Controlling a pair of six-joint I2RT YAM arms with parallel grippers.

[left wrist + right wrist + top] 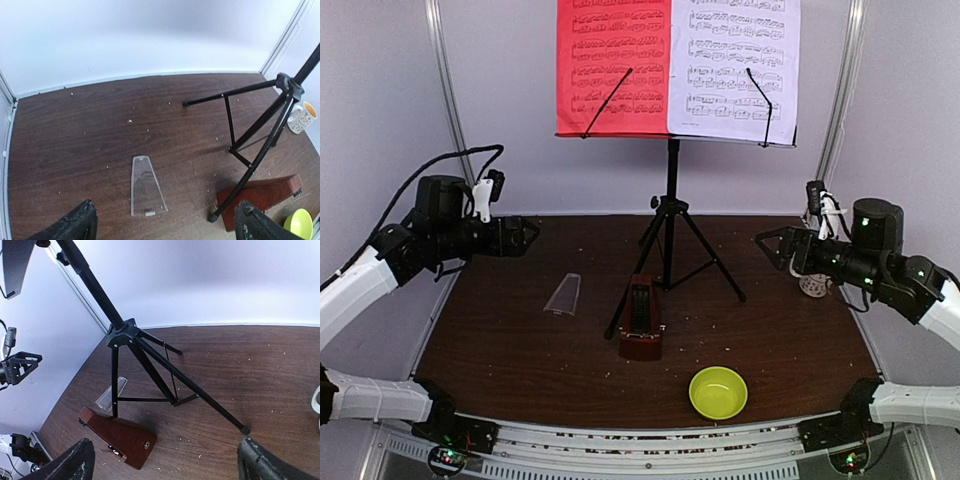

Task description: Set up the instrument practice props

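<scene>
Seemingly empty, the yellow-green bowl [718, 392] sits near the metronome [642, 322]; left fingers [75, 225] and right fingers [67, 462] stand spread, holding nothing.

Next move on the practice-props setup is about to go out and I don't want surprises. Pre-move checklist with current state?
1. Music stand upright on its tripod: ok.
2. Red sheet and white sheet on the stand's desk, under the retaining wires: ok.
3. Metronome upright: ok.
4. Metronome clear of the stand's foot: cannot tell, they sit very close.
5. Clear cover on the metronome: not ok, it lies flat on the table, apart, to the metronome's left.
6. Left gripper and right gripper: jaws open, empty, raised off the table: ok.
</scene>
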